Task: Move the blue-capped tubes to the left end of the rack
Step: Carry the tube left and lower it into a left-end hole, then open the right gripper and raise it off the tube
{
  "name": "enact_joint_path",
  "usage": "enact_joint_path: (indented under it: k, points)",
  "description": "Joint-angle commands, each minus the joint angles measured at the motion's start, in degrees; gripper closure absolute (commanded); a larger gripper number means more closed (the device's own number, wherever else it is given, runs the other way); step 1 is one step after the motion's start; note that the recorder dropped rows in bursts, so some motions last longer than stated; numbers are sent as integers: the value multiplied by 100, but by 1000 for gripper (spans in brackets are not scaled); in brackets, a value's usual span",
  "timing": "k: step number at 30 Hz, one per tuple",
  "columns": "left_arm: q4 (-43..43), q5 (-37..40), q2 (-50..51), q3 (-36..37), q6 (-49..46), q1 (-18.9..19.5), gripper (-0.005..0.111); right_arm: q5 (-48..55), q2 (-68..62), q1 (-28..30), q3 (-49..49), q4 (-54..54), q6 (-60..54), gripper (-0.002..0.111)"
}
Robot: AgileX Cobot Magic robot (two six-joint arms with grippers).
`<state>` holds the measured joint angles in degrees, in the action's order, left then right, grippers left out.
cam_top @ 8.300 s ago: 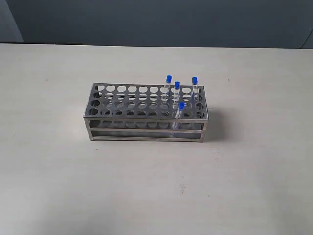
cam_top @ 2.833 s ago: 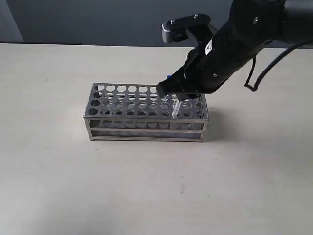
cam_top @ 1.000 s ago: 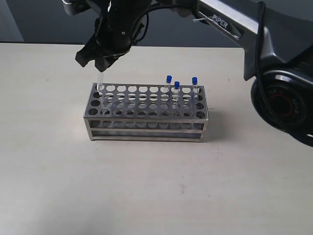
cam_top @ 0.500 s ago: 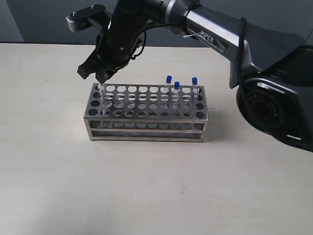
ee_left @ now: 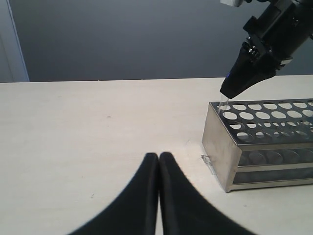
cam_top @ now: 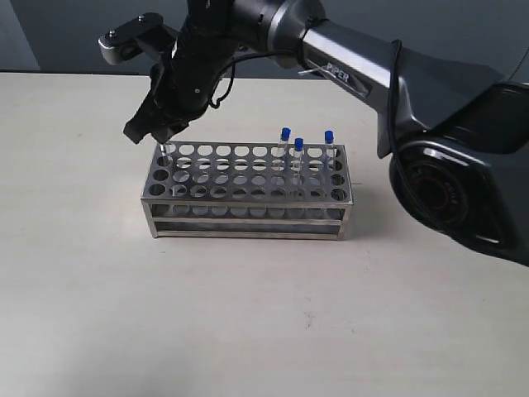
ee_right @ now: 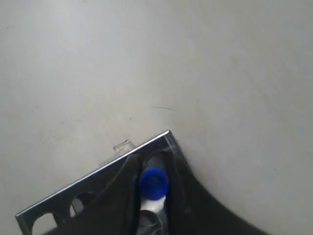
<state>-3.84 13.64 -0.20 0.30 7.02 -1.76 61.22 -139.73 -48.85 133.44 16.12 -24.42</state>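
Note:
The shiny metal rack (cam_top: 248, 203) stands mid-table. Three blue-capped tubes (cam_top: 299, 145) stand in holes at its right end. My right gripper (cam_top: 155, 131) has reached across to the rack's left end and is shut on the fourth tube (cam_top: 168, 151), whose clear lower part is in the far-left corner hole. The right wrist view shows its blue cap (ee_right: 154, 183) squeezed between my fingers (ee_right: 176, 169) over the rack corner (ee_right: 100, 177). My left gripper (ee_left: 159, 157) is shut on nothing, low over the table left of the rack (ee_left: 217, 147), and sees the right gripper (ee_left: 235, 87).
The right arm's black links (cam_top: 347, 70) stretch over the table behind the rack, with its base joint (cam_top: 450, 186) at the right. A dark wall runs along the table's far edge.
The right gripper has come down and left with the tube, so the tube's lower end has sunk into the corner hole. The other three tubes have not moved.

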Motion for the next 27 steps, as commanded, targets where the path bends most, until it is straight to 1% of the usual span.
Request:
enact_joint_path:
  k: [1,4,6,9,12,13,17,22,27]
  points:
    - [-6,-40,20,-30,4,-22,106,-45,-1,-118,31,287,54,109]
    - [-6,-40,20,-30,4,-22,106,-34,-1,-118,31,32,499,107]
    - [-6,-40,20,-30,4,-22,106,10,-1,-118,31,-67,568,99]
    - [-6,-40,20,-30,4,-22,106,-21,-1,-118,31,-66,630,81]
    - [-6,-40,20,-30,4,-22,106,-59,-1,-118,31,-66,704,66]
    - [-6,-40,20,-30,4,-22,106,-59,-1,-118,31,-66,724,65]
    - [-6,-40,20,-30,4,-22,106,-20,11,-118,31,-66,777,68]
    - [-6,-40,20,-30,4,-22,106,70,149,-118,31,-66,1038,69]
    - [-6,-40,20,-30,4,-22,106,360,478,-118,31,-459,1282,69]
